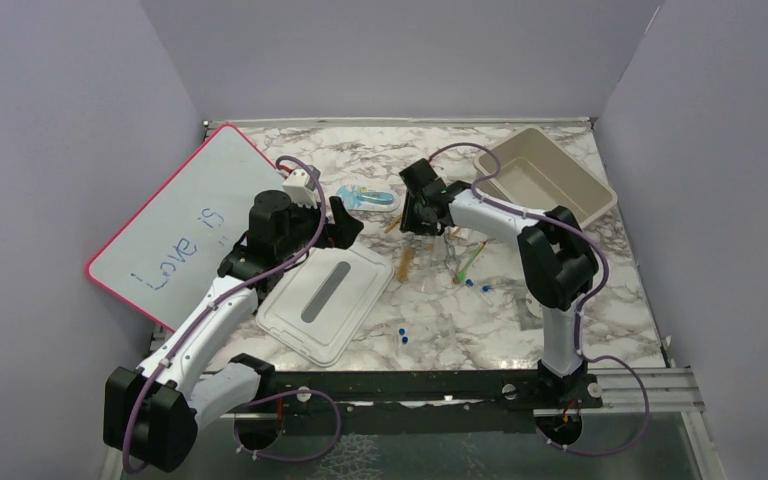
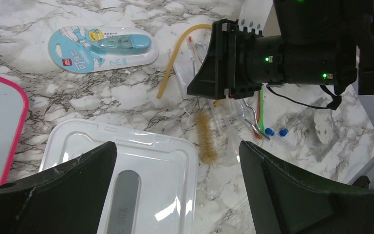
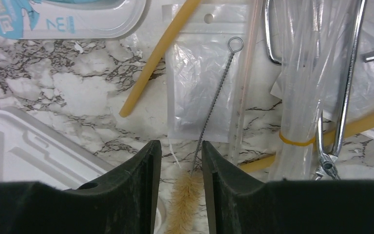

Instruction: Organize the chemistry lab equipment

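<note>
Pickup looks to be the step: the right tool [image 3: 180, 146] hangs over the brush [image 3: 213, 105], fingers [image 3: 141, 195] narrowly apart around its tan bristles, and I'd say it only needs to settle and pinch. That brush, thin twisted wire with a looped end, lies on the desk [image 3: 68, 92] near yellow tubing [image 3: 151, 72]. The left tool [image 2: 177, 146] gapes wide above a lid [image 2: 141, 161].

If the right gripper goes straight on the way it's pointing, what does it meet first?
Probably the test-tube brush: its tan bristles show directly between the tips of the right gripper, which are slightly apart. The gap down to the brush is unclear.
</note>
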Available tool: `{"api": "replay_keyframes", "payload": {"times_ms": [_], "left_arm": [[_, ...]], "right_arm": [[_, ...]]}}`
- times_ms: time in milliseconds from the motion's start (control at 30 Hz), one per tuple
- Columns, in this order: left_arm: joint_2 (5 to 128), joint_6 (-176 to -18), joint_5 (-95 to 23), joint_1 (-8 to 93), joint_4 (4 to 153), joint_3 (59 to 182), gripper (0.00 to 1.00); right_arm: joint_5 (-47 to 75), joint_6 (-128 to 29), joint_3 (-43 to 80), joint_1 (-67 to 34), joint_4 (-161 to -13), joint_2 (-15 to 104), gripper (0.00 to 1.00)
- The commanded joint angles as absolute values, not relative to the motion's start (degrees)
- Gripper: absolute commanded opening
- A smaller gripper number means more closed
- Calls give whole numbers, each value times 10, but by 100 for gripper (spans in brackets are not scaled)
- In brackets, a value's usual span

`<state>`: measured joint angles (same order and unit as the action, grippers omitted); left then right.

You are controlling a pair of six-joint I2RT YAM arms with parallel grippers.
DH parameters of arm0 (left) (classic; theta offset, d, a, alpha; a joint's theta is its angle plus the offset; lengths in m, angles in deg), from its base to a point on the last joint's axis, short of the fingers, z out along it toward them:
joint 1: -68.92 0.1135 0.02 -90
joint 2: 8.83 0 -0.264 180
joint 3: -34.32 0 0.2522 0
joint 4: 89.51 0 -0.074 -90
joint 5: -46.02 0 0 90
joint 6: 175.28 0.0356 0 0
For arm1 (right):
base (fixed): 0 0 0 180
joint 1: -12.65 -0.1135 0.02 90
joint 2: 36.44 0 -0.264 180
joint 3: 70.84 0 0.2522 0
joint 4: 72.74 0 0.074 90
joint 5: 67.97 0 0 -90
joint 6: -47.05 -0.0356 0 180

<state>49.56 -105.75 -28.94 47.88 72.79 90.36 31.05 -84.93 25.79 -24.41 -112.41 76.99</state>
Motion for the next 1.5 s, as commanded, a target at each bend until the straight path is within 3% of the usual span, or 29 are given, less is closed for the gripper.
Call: {"api": "replay_keyframes", "payload": {"times_ms": [0,433,533,667,700,1200,1467], "left_arm": [[488,-1058,-282,483,734,901,99],[474,-1056,-295,489,722,901,99],[473,-1056,-301,490,721,899,99],[474,-1055,-301,491,719,900,99],[474,-1055,-301,491,719,900,99],[469,-1056,-300,493,720,901,99],[472,-1053,-273,493,720,902,99]], "right_arm": [[295,-831,292,-246,-1174,792,39],[312,-816,334,-247,-1216,856,30],[310,-823,338,-247,-1220,864,24],[308,-827,348,-247,-1211,871,2],[309,-828,354,-246,-1210,872,1],[291,-740,415,-229,-1170,698,1],[301,-581,452,-87,-1147,614,1]]}}
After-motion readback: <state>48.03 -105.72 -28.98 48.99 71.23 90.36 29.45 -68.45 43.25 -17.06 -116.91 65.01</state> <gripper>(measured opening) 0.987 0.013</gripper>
